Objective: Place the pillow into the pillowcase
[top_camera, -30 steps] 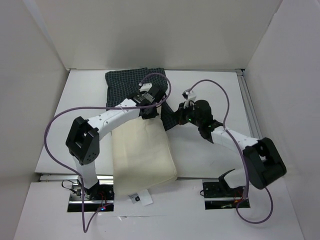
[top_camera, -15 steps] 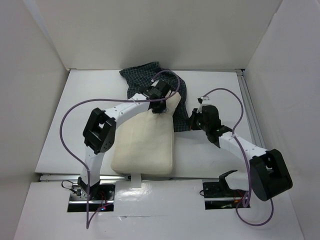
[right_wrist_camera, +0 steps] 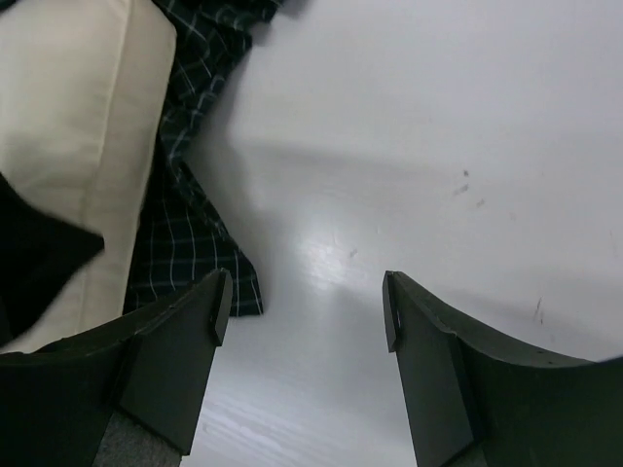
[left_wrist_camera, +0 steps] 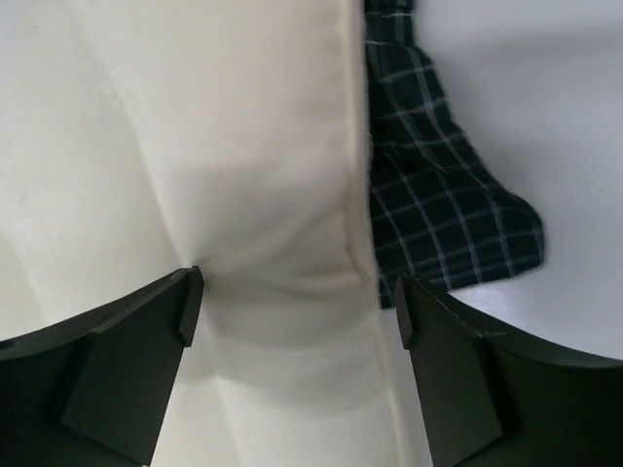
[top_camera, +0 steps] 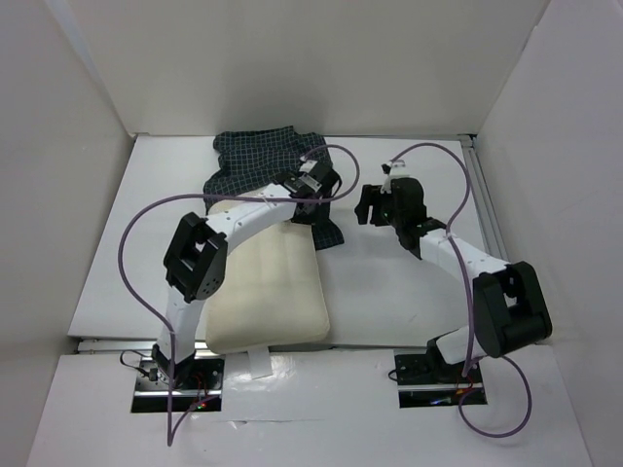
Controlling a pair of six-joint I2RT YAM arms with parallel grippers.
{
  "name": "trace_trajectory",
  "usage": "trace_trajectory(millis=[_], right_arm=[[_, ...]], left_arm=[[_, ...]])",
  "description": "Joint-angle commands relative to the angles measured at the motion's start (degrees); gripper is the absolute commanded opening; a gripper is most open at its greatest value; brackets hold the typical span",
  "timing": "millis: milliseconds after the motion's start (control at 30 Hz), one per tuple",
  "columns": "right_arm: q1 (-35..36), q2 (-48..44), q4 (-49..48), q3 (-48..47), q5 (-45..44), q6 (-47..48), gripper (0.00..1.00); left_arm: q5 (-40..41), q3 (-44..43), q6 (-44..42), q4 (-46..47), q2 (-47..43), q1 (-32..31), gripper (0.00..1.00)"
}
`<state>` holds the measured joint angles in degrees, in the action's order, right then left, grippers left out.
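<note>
Pillow (top_camera: 271, 292) lying on the bench (top_camera: 409, 302), its far end at the crumpled pillowcase (top_camera: 255, 156), both sets of fingers open.

From above, the cream pillow runs from the near edge of the bench back to the dark checked pillowcase. The pillowcase is bunched at the far side, with one flap trailing down beside the pillow's right edge. Whether any of the pillow sits inside the cloth cannot be told. The left fingers (left_wrist_camera: 127, 379) stand spread apart just above the pillow's far right part, gripping nothing, with the pillow's seam and the flap just to their right. The right fingers (right_wrist_camera: 156, 370) are spread as well and empty, over bare bench just to the right of the flap.
</note>
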<state>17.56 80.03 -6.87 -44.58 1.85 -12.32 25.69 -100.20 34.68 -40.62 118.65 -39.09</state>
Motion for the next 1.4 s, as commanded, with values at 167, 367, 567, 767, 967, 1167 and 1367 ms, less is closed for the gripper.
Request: trace_trajectory(millis=[167, 367, 567, 767, 967, 1167, 1367], right_arm=[[-1.4, 3.4, -4.6, -4.8, 4.0, 1.7, 0.75], [-2.4, 5.8, -9.5, -6.5, 7.6, 1.1, 0.79], [-3.1, 22.0, -9.0, -22.3, 9.3, -0.9, 0.83], [-1.6, 40.6, -7.5, -39.7, 13.1, -2.7, 0.84], [1.2, 56.6, -0.9, -56.6, 9.8, -3.5, 0.87], [2.6, 65.8, 1.1, -67.5, 8.0, -4.6, 0.89], [3.6, 72.7, 1.6, -77.8, 10.6, -7.5, 0.54]], left_arm=[[9.4, -21.2, 9.5, -22.1, 11.4, -0.6, 1.00], [8.7, -21.4, 13.7, -20.8, 14.6, 2.9, 1.00], [7.2, -19.1, 14.5, -18.2, 15.7, 4.5, 0.52], [2.2, -11.3, 8.3, -10.5, 14.0, 5.7, 0.00], [-0.7, -4.8, 4.1, -4.8, 9.7, 5.7, 0.00], [-2.7, -1.7, 1.2, -3.5, 7.2, 5.2, 0.00], [-4.3, -2.3, -1.8, -2.3, 6.7, 5.2, 0.00]])
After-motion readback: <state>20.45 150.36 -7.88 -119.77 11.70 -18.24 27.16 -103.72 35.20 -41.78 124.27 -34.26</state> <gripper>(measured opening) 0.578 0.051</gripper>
